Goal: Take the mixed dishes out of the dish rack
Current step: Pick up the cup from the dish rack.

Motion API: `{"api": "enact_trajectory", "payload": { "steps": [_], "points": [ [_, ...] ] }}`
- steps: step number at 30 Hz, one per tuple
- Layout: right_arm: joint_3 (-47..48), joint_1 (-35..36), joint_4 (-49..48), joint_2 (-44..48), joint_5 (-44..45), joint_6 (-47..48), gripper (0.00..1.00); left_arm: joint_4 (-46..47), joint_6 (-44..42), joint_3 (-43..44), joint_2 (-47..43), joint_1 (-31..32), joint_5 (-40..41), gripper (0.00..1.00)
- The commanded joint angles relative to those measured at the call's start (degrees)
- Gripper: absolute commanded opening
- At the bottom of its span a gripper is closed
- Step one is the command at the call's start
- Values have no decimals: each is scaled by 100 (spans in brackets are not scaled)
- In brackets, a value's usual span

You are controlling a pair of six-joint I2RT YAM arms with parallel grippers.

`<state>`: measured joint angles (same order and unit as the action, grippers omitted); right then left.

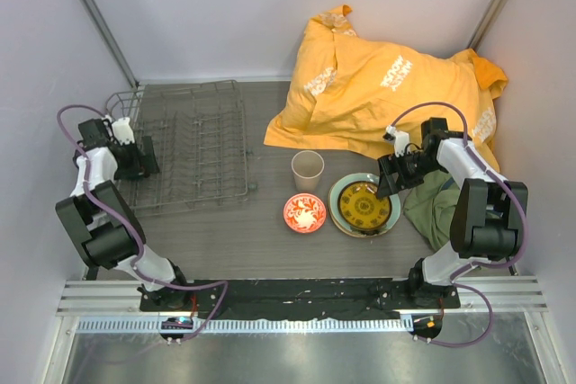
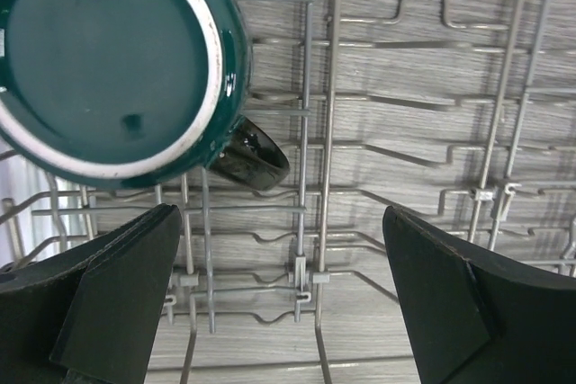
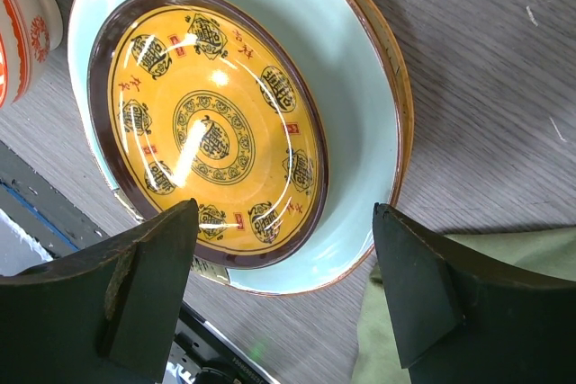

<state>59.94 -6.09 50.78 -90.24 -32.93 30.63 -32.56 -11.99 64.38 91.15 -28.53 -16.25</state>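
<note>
Dish rack (image 1: 209, 137) holds dark green mug (image 2: 101, 56); left pincer (image 2: 279, 258) released beside it; right pincer (image 3: 285, 222) released over yellow patterned plate (image 3: 211, 123).

left arm (image 1: 101, 222) and right arm (image 1: 481, 209): white links, chunky black joint housings, a purple cable (image 1: 67, 119) looping off each. fingers (image 2: 117, 299) are matte black wedges at 7 and 5 o'clock in both wrist views. base plate (image 1: 306, 294) is black, at 6 o'clock overhead, with a red glow near it, possibly an LED.
</note>
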Motion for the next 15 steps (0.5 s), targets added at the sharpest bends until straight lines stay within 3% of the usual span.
{"api": "enact_trajectory", "payload": {
  "steps": [1,15],
  "points": [
    [-26,29,2,200,-117,-31,84,337,258,154,113,-47,104,100],
    [-79,55,-33,155,-170,-22,84,891,592,189,420,-47,623,100]
  ]
}}
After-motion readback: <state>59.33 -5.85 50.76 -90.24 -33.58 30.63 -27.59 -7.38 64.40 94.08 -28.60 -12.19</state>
